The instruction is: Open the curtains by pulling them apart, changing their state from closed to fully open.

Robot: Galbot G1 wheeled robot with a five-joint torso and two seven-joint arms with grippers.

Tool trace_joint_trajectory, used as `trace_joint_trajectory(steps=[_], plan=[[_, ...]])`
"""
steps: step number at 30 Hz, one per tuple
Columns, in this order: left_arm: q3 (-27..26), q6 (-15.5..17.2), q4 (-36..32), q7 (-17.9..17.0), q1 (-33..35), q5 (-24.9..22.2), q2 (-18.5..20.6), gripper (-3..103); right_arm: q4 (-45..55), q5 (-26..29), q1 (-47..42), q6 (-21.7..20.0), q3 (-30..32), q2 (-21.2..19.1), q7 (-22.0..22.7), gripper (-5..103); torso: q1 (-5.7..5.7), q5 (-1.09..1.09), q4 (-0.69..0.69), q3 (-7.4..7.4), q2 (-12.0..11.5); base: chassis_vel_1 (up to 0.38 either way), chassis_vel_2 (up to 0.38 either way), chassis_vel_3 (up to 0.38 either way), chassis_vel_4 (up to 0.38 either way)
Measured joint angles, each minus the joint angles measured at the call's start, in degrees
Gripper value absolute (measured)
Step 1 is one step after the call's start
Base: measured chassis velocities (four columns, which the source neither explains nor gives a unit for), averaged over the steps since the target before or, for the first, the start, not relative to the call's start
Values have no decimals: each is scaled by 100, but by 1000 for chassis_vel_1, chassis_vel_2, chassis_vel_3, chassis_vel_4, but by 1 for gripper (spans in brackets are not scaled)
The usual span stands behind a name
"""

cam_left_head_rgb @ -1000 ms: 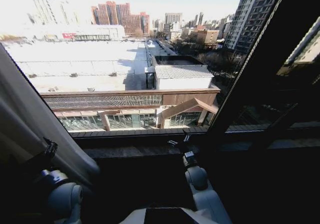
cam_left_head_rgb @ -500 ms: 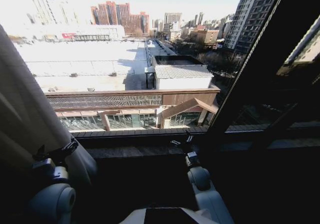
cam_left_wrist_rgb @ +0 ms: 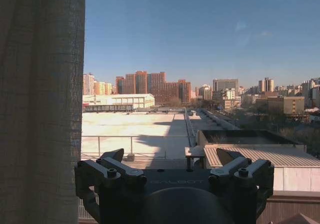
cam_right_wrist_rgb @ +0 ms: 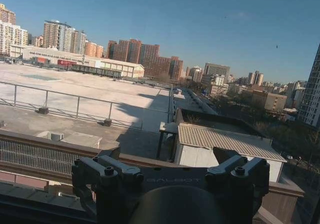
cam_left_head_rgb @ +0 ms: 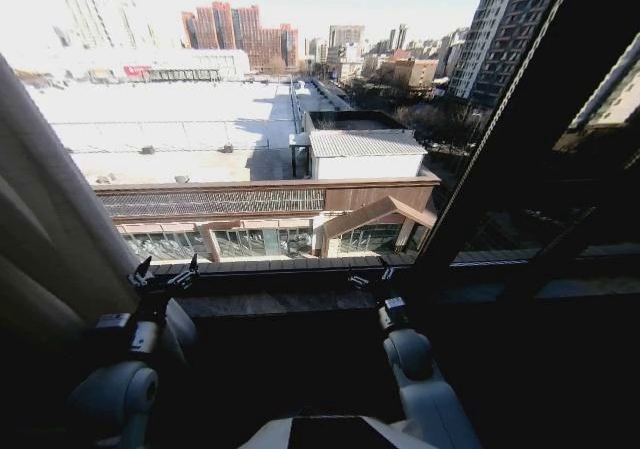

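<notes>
The left gripper [cam_left_head_rgb: 165, 274] sits in the lower left of the head view with its fingers spread and nothing between them, just beside the edge of the curtains [cam_left_head_rgb: 45, 229]. The cream pleated fabric is bunched along the left side of the frame, leaving the glass bare. In the left wrist view the gripper [cam_left_wrist_rgb: 172, 159] is likewise released, and the curtains [cam_left_wrist_rgb: 40, 104] hang as a tall panel along the left edge. The right gripper [cam_left_head_rgb: 370, 277] is at lower centre, also unclenched, pointing at the dark window sill [cam_left_head_rgb: 290, 304]; the right wrist view shows its fingers [cam_right_wrist_rgb: 112, 156] parted. A black window frame bar [cam_left_head_rgb: 500, 129] slants across the upper right. Both arms reach forward from the bottom edge toward the window.
</notes>
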Motion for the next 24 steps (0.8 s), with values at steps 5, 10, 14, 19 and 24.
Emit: trace_joint_trajectory(steps=[5, 10, 14, 19, 24], plan=[[-104, -83, 4, -9, 13, -76, -85, 100, 193, 47, -48, -132, 155, -137, -20, 100, 0, 0, 0, 0, 0, 0, 0, 0, 0], [-116, -107, 4, -22, 14, -89, -79, 100, 223, 59, -97, -156, 296, -169, -26, 100, 0, 0, 0, 0, 0, -62, -40, 55, 38], [-92, -155, 4, -30, 67, -72, -85, 100, 226, 101, -140, -155, 420, -170, -41, 100, 0, 0, -1, 0, 0, -114, -129, 112, 122], [-121, -246, 12, -30, 196, -17, -125, 100, 159, 176, -140, -143, 494, -164, -51, 100, 0, 0, 0, 0, 0, -215, -186, 208, 207], [-137, -342, 33, -24, 310, 99, -183, 100, 104, 205, -121, -135, 509, -131, -66, 100, 0, 1, -1, 0, 0, -278, -263, 269, 269]])
